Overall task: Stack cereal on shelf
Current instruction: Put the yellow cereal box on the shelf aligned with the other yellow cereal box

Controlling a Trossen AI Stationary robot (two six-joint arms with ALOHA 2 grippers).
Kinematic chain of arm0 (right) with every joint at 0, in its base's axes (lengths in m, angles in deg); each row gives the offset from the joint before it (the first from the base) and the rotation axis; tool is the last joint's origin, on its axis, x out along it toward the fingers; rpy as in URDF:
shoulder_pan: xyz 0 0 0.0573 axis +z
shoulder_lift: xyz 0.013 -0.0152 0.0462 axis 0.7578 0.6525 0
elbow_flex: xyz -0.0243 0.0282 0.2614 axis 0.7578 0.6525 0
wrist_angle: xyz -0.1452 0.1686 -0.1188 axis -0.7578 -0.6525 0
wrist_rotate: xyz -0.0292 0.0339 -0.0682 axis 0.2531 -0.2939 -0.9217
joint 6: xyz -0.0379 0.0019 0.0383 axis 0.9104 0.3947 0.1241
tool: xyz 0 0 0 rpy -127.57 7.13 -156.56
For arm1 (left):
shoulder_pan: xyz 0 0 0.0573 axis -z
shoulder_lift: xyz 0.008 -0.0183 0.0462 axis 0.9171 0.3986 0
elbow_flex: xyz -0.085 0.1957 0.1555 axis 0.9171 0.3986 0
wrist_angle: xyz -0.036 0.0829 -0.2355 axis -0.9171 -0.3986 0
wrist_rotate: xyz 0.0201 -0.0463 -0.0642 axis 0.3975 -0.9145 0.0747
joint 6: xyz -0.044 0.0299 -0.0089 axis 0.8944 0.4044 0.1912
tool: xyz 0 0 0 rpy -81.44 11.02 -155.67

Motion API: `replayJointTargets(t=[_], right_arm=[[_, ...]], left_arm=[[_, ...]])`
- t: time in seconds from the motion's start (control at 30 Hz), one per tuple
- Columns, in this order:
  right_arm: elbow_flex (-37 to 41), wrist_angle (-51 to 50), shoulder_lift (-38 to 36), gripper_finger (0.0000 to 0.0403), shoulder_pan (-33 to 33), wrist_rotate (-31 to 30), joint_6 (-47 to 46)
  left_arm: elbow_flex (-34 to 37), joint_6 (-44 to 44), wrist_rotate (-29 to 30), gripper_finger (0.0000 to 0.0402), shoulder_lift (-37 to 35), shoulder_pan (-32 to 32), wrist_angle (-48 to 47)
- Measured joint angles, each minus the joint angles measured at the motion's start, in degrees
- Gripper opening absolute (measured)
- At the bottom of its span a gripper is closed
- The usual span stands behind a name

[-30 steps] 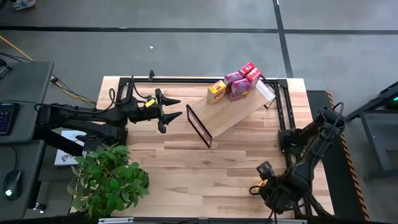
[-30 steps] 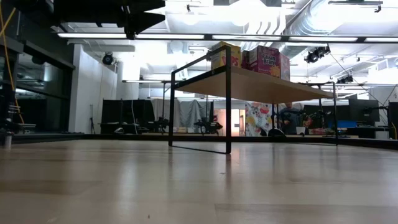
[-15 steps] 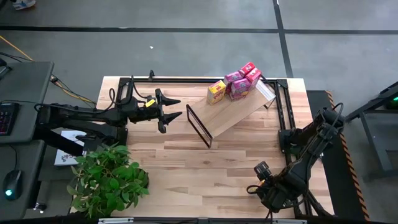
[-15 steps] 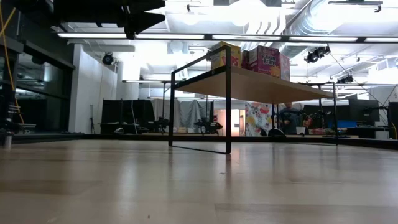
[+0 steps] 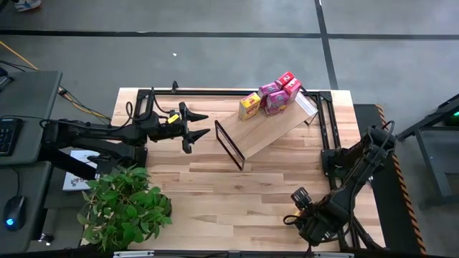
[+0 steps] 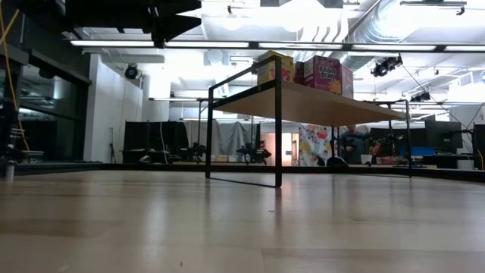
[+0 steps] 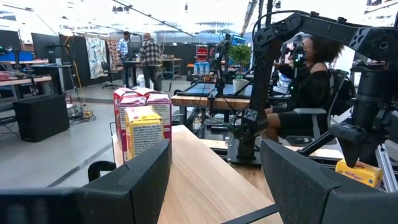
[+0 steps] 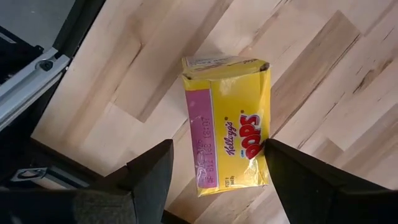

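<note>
Five cereal boxes stand on the far end of the shelf [image 5: 267,130]: a yellow one [image 5: 249,105], two pink ones [image 5: 272,97] and two red ones [image 5: 289,82]. They also show in the left wrist view [image 7: 140,124] and the low view [image 6: 307,70]. The sixth, a yellow box [image 8: 229,134], lies flat on the table near its near right corner [image 7: 359,173]. My right gripper [image 8: 219,148] hangs over it, pointing down and open, one finger on either side of the box. My left gripper [image 5: 207,123] is open and level, left of the shelf's near end, fingers pointing at it.
Black rails [image 5: 237,91] frame the tabletop. A potted plant [image 5: 125,208] stands at the near left corner. The bare planks [image 5: 215,193] between plant and right arm are open. A person [image 7: 308,81] sits beyond the table, and others stand farther off.
My right gripper has shifted a little toward the table's left edge near the near right corner. The left arm, the shelf and the boxes on it have stayed put.
</note>
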Motion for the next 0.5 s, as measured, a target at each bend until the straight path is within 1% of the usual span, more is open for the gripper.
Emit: replayJointTargets(t=[0.17,0.5], right_arm=[[0.00,1.36,0.11,0.0247,0.00,-3.22,0.39],[0.00,1.23,0.11,0.0247,0.00,-4.68,1.32]], left_arm=[[0.00,0.00,-0.01,0.0237,0.00,0.00,0.00],[0.00,0.00,-0.01,0.0237,0.00,-0.02,0.00]])
